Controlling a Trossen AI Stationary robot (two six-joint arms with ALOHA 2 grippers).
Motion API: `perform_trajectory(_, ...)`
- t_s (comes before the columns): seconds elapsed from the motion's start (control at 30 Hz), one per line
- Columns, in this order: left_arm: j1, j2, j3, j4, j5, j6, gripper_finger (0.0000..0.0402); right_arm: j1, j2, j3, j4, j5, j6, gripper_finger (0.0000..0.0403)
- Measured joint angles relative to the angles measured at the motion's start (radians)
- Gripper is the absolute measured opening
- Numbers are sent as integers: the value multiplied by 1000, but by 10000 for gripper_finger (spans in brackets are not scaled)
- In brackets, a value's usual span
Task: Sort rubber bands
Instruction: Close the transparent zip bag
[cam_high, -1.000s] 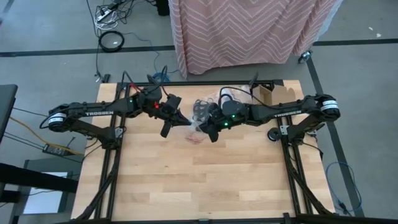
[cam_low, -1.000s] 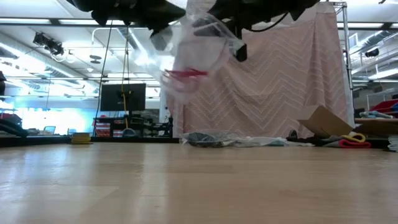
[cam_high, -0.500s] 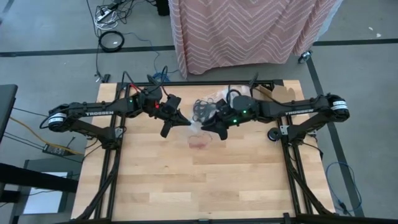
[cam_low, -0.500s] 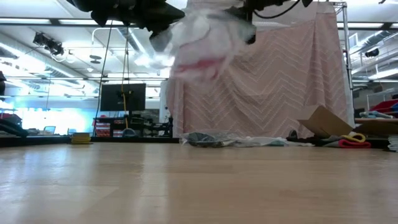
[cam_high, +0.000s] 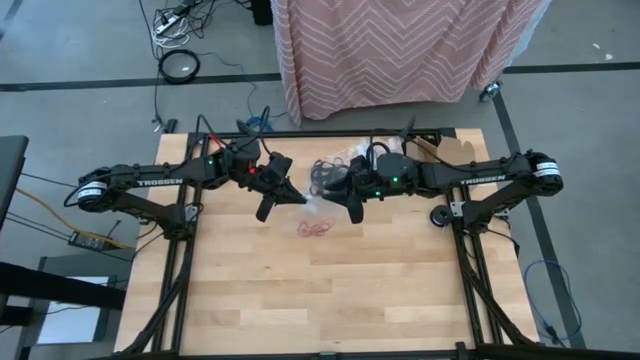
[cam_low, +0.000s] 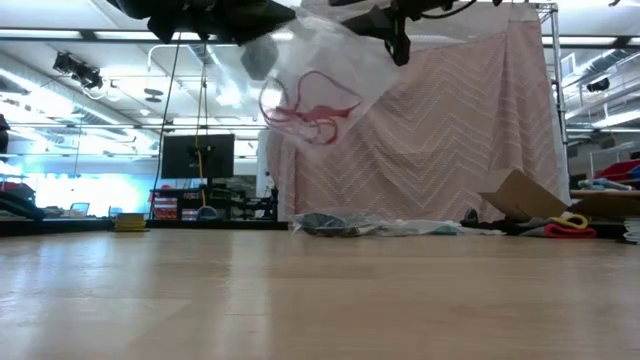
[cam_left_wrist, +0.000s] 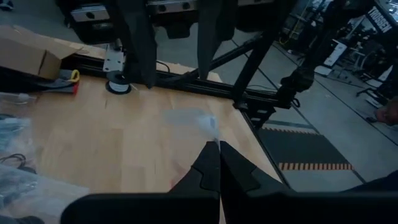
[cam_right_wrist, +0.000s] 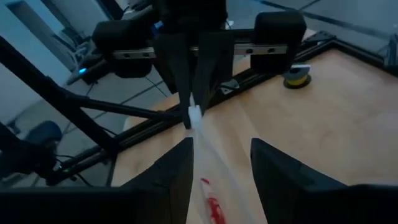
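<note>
While the left gripper (cam_high: 296, 199) is pinching the clear bag (cam_low: 335, 70) of red rubber bands (cam_low: 312, 112) above the worktop (cam_high: 330, 290), the right gripper (cam_high: 355, 212) is hanging beside it, jaws released.

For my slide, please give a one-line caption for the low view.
Left hand pinches a clear bag with red rubber bands above the table; right hand is open.

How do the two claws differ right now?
The left claw is shut, pinching the clear bag that holds red rubber bands; the right claw is open and grips nothing. Left reaches in from the table's left, right from its right. Both hover above the table.
</note>
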Motion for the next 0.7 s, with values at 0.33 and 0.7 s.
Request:
perform_trajectory(0.33, 0, 0, 0, 1, 0, 1, 1, 0, 0, 0, 37, 8, -80, 150)
perform_trajectory(0.7, 0, 0, 0, -1, 0, 1, 1, -2, 191, 85, 153, -65, -110, 150)
